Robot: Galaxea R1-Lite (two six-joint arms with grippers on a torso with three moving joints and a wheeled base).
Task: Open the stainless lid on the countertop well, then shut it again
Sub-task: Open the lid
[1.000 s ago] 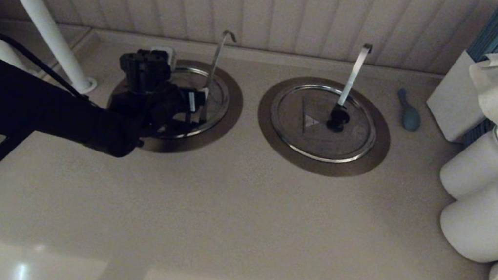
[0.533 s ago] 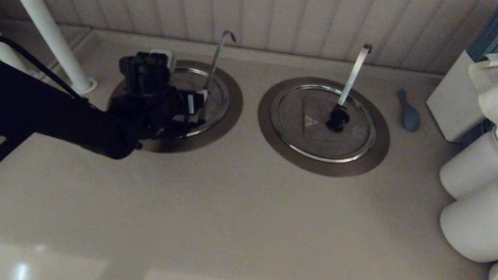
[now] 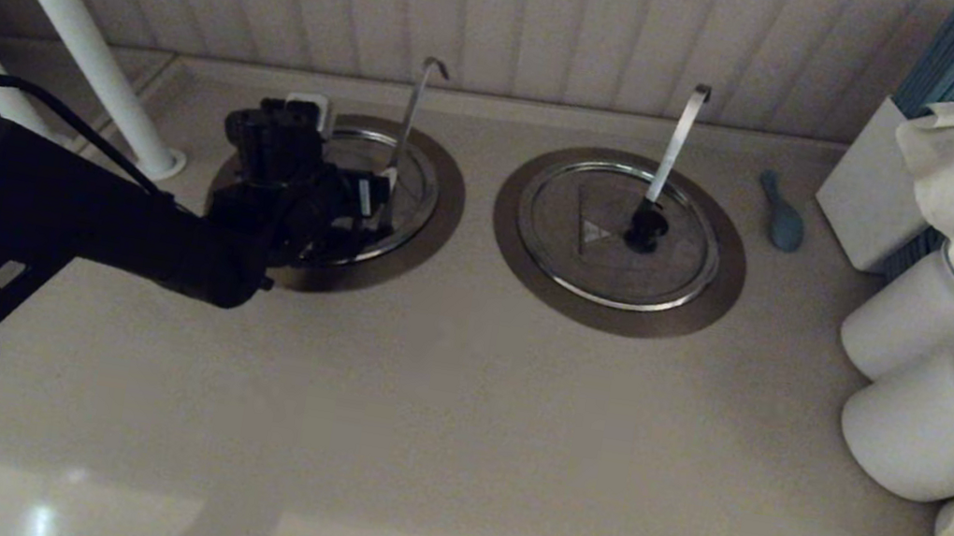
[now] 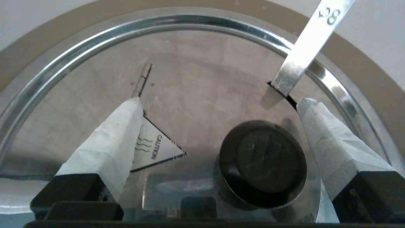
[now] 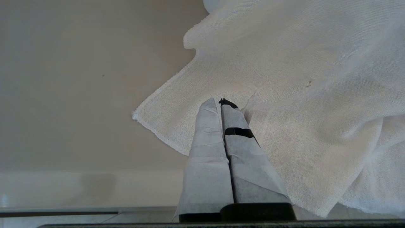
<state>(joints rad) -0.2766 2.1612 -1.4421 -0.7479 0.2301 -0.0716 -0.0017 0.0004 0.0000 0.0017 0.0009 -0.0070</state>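
The left gripper [image 4: 218,104] hangs just over the lid [image 4: 196,91], its two taped fingers [image 4: 110,142] spread wide and holding nothing; the black knob [image 4: 262,164] sits between them, nearer one finger than the other, with a gap on each side; a triangular caution mark [image 4: 158,152] lies by the other finger, and a thin hinge pin [image 4: 141,80] runs up from that finger's tip; a flat metal strip stamped with a number [image 4: 303,50] rises through a slot at the lid's edge, just beyond the knob; from the head view the lid [image 3: 415,174] lies flat and shut in the left well [image 3: 438,215], which is set in the counter [image 3: 455,416] near the back wall, with the thin hooked rod [image 3: 412,121] standing up out of it; the dark left arm [image 3: 69,216] reaches in from the left and covers much of that well; the twin lid [image 3: 593,248] sits closed in its own well [image 3: 720,285] to the right; the right gripper [image 5: 221,103] is parked well away, fingers pressed together and empty, above a white cloth [image 5: 284,95] at the counter's right end.
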